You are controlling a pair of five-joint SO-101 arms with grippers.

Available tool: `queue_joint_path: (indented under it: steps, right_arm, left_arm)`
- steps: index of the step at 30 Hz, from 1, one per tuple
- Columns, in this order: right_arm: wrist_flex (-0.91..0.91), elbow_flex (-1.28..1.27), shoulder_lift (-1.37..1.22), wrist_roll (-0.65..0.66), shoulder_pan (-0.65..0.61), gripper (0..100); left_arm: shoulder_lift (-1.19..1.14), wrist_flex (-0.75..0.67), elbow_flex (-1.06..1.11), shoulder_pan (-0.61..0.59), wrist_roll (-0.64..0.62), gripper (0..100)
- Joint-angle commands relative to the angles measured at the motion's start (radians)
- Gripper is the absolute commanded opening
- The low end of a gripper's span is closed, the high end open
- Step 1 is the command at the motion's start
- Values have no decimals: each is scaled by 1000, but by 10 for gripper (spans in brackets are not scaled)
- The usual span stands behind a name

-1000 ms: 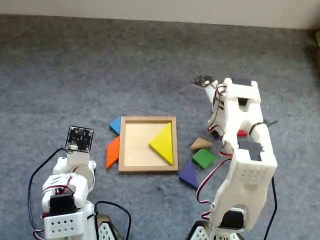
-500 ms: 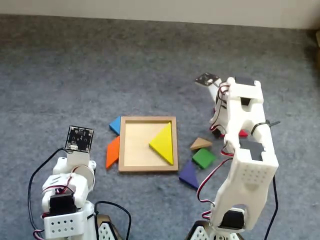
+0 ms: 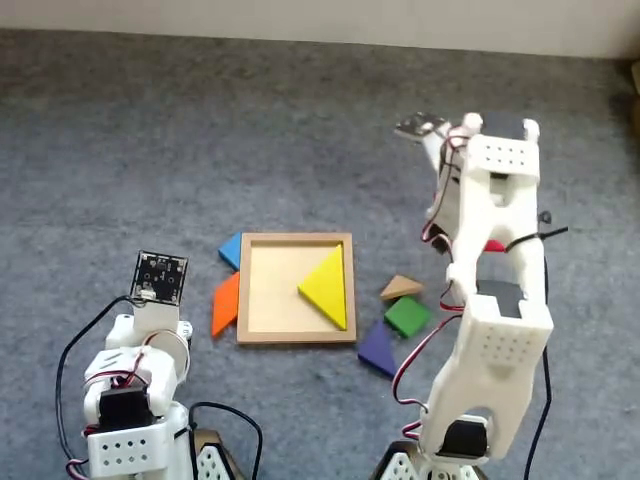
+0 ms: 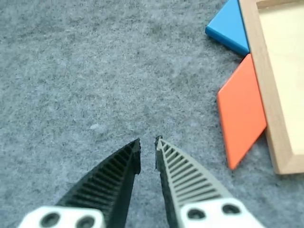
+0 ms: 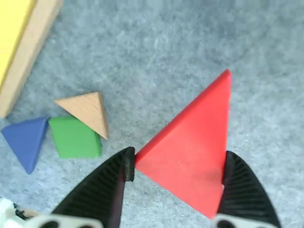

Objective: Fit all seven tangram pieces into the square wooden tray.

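The square wooden tray (image 3: 295, 238) holds a yellow triangle (image 3: 327, 288) against its right wall. A light blue triangle (image 3: 231, 250) and an orange parallelogram (image 3: 225, 302) lie just outside its left wall. To the right of the tray lie a tan triangle (image 3: 401, 288), a green square (image 3: 407, 316) and a dark blue triangle (image 3: 377, 350). My right gripper (image 5: 178, 154) is shut on a big red triangle (image 5: 192, 152), held above the carpet right of the tan piece. My left gripper (image 4: 147, 141) is slightly open, holds nothing, and hovers over carpet left of the orange parallelogram (image 4: 241, 111).
Everything rests on grey carpet. The right arm's white body (image 3: 495, 270) covers most of the red triangle (image 3: 492, 244) from above. Open carpet stretches beyond the tray and to its left.
The right arm has stretched farther away from its base, and the red triangle's visible edge has shifted with it. The left arm has stayed still.
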State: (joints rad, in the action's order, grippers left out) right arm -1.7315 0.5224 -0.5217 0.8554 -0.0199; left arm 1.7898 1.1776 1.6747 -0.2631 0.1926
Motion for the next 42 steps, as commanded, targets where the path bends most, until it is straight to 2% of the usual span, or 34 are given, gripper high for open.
queue_joint_path:
  steps: [1, 11, 17, 20, 23, 30, 37, 42]
  right_arm:
    - [-28, 87, 18, -55, -87, 199]
    - [-30, 81, 108, -157, -363, 199]
    - [-19, 13, 194, -150, -532, 199]
    - [42, -35, 171, -149, -599, 199]
    - [105, -81, 131, -80, -651, 199]
    - [136, -108, 44, 118, -697, 199]
    - [165, -107, -84, 196, -699, 199]
    - [225, -107, -110, 192, -699, 199]
  left_arm:
    - [36, -15, 21, -5, 0, 74]
    - [36, -15, 21, -7, 0, 74]
    - [36, -12, 21, -8, 0, 74]
    - [36, -11, 21, -8, 0, 74]
    - [36, -9, 21, -8, 0, 74]
    - [36, -9, 21, -8, 0, 74]
    - [36, -8, 21, -8, 0, 74]
    - [36, -8, 21, -8, 0, 74]
